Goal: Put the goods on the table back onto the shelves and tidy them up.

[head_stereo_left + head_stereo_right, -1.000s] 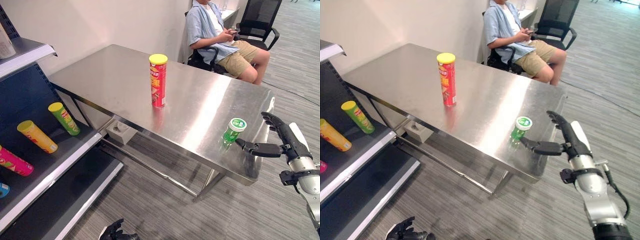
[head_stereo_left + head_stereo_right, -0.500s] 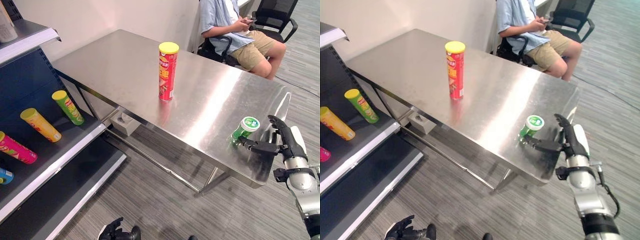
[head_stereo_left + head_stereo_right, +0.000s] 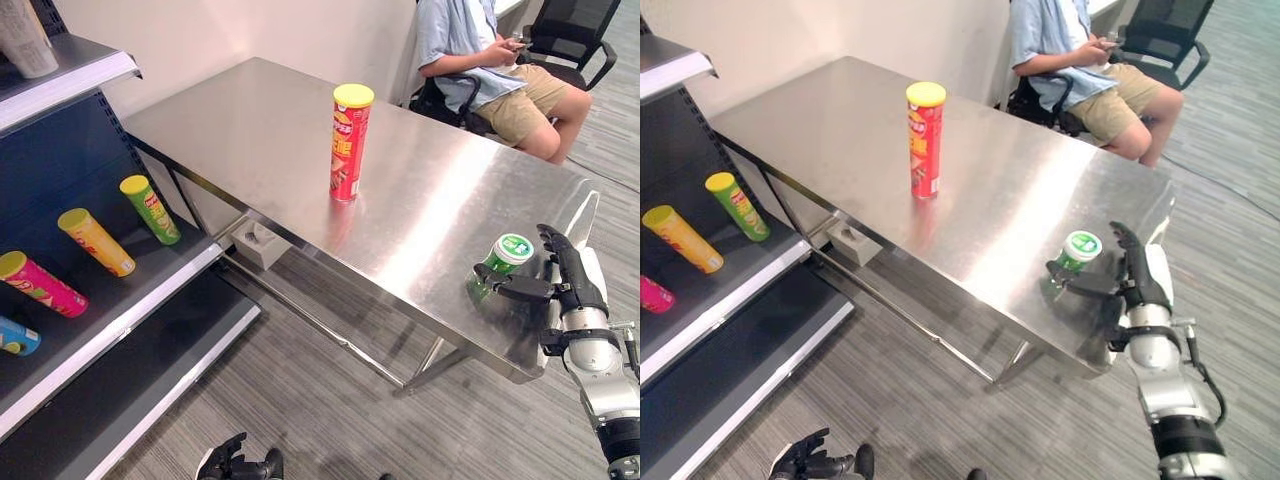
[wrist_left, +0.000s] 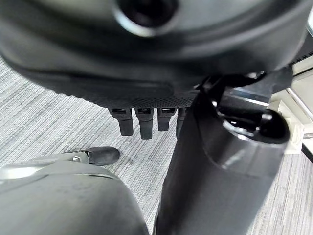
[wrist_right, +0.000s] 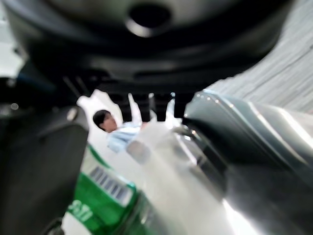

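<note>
Right hand [image 3: 565,285] hangs open at the table [image 3: 250,130] corner, thumb reaching toward the green tub [image 3: 497,265], gripping nothing.

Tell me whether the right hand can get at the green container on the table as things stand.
Probably yes. The right hand is open right beside the green container near the table edge, thumb reaching toward it, with nothing between them.

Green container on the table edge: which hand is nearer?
Right. The right hand is right beside the green container at the table corner, fingers open, thumb reaching toward it. The left hand hangs low over the floor, far off.
</note>
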You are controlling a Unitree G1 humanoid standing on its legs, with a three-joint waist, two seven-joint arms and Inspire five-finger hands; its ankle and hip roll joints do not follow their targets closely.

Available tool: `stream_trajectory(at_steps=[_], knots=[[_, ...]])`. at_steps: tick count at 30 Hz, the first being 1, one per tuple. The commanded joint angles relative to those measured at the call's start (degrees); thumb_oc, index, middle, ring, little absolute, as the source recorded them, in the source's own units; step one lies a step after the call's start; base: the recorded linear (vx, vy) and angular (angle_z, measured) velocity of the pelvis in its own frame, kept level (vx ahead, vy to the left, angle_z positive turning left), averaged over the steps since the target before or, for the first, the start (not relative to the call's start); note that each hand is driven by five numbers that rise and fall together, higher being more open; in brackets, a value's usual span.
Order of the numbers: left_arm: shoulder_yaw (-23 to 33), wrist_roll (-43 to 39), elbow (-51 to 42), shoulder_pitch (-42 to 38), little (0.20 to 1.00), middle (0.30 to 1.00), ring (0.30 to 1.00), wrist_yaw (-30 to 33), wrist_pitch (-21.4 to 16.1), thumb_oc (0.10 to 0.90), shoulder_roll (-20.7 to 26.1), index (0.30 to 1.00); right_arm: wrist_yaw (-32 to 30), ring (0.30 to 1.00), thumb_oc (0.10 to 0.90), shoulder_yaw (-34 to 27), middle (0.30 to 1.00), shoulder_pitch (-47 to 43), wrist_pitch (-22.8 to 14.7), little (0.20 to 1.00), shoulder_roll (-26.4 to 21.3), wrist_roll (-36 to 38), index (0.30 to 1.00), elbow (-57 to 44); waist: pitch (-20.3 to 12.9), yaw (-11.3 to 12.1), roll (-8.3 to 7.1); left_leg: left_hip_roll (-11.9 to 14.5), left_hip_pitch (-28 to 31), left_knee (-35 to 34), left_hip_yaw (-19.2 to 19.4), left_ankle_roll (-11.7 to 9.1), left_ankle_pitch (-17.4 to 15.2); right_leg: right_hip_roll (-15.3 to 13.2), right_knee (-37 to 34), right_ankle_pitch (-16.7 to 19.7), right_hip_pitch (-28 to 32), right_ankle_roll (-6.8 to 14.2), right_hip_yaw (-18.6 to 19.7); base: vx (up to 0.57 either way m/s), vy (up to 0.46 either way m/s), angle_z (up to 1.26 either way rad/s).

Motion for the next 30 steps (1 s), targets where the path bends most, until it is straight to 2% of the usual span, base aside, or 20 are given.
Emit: stream_trajectory(at_steps=[1,2,3,14,18,22,23,26,27,29,30], knots=[[-2.62,-0.26,1.35,-2.88,0.9,0.9,0.9,1.42,-1.84,0.8,2.09,0.9,-1.74,0.775,0.717,0.18,0.775,-9.1,-3.11,0.775,-0.44,1.42,0.775,-0.4,-1.58,1.57,-2.36,-0.77,0.45,0.33,-2.11,0.04,-3.36,-0.17,0.85,-2.49,2.26,1.4,-0.21,0.0,0.0,0.0],[-2.61,-0.27,1.34,-2.83,0.9,0.9,0.9,1.44,-1.85,0.8,2.06,0.9,-1.64,0.502,0.535,0.26,0.502,-9.12,-3.08,0.502,-0.48,1.39,0.502,-0.51,-1.6,1.59,-2.38,-0.77,0.47,0.33,-2.16,0.03,-3.37,-0.16,0.85,-2.53,2.29,1.38,-0.23,0.0,0.0,0.0],[-2.58,-0.31,1.35,-2.76,0.9,0.9,0.9,1.43,-1.83,0.8,2.04,0.9,-1.55,0.3,0.4,0.34,0.3,-9.12,-3.06,0.3,-0.63,1.22,0.3,-0.47,-1.64,1.62,-2.4,-0.78,0.52,0.33,-2.19,0.01,-3.36,-0.13,0.85,-2.54,2.34,1.37,-0.23,0.0,0.0,0.0],[-1.0,0.3,1.72,-2.94,0.9,0.9,0.9,1.81,-1.61,0.8,2.24,0.9,-1.69,0.3,0.4,-3.27,0.3,-6.62,-3.87,0.3,-2.22,1.49,0.3,-5.63,-2.06,1.32,-2.69,-0.47,0.85,0.33,-2.47,-0.22,-3.55,0.15,0.85,-2.86,2.81,1.26,-0.65,-0.01,-0.007,0.0],[0.97,0.29,1.67,-2.84,0.9,0.9,0.9,1.93,-1.57,0.8,2.82,0.9,-0.28,0.3,0.4,-5.65,0.3,-5.6,-5.02,0.3,-3.97,2.5,0.3,-13.19,-2.81,1.34,-2.91,0.3,1.38,0.33,-2.68,-0.84,-3.19,0.78,0.85,-3.43,3.54,0.73,-0.84,-0.06,-0.063,0.01],[1.7,-0.1,1.24,-2.79,0.9,0.9,0.9,1.87,-1.77,0.8,3.12,0.9,1.82,0.3,0.4,-6.76,0.3,-6.57,-7.33,0.3,-5.72,6.43,0.3,-19.41,-3.1,1.92,-2.98,1.03,1.07,0.33,-3.76,-1.79,-2.21,1.52,0.85,-4.09,4.22,0.04,-1.54,-0.07,-0.098,0.12],[1.75,-0.21,1.05,-2.71,0.9,0.9,0.9,1.73,-1.95,0.8,3.34,0.9,3.05,0.3,0.4,-7.09,0.3,-8.05,-8.85,0.3,-6.67,9.19,0.3,-22.19,-3.14,2.77,-3.03,1.43,0.31,0.33,-4.56,-2.51,-1.27,2.01,0.85,-4.46,4.32,-0.37,-2.34,-0.04,-0.069,0.31],[1.82,-0.44,0.83,-2.7,0.9,0.9,0.9,1.52,-2.05,0.8,3.34,0.9,4.25,0.3,0.4,-7.23,0.3,-9.54,-9.84,0.3,-7.6,11.73,0.3,-24.91,-2.88,3.35,-2.88,1.89,-0.97,0.33,-5.84,-3.35,-0.02,2.74,0.85,-4.98,4.33,-0.9,-3.5,-0.1,-0.114,0.43],[1.89,-0.76,0.52,-2.48,0.9,0.9,0.9,1.33,-2.28,0.8,3.48,0.9,5.59,0.3,0.4,-7.15,0.3,-11.17,-11.04,0.3,-8.54,14.91,0.3,-26.44,-2.5,4.59,-2.72,2.29,-2.12,0.33,-7.23,-4.03,1.28,3.46,0.85,-5.42,4.23,-1.3,-4.5,-0.11,-0.105,0.56],[1.92,-1.12,0.58,-2.32,0.9,0.9,0.9,1.23,-2.45,0.8,3.35,0.9,6.87,0.3,0.4,-6.84,0.3,-13.15,-11.91,0.3,-9.51,17.76,0.3,-28.34,-1.89,5.33,-2.44,2.54,-3.7,0.33,-9.01,-4.75,2.52,3.86,0.85,-5.83,4.25,-1.69,-5.93,-0.15,-0.075,0.82],[2.09,-1.62,0.91,-2.2,0.9,0.9,0.9,1.01,-2.55,0.8,2.89,0.9,8.38,0.3,0.4,-6.62,0.3,-15.32,-12.24,0.3,-11.6,21.14,0.3,-29.26,-0.89,6.04,-2.46,3.01,-6.26,0.83,-7.01,-5.33,3.97,3.38,0.85,-6.16,4.65,-1.82,-8.84,-0.17,0.04,1.1]])
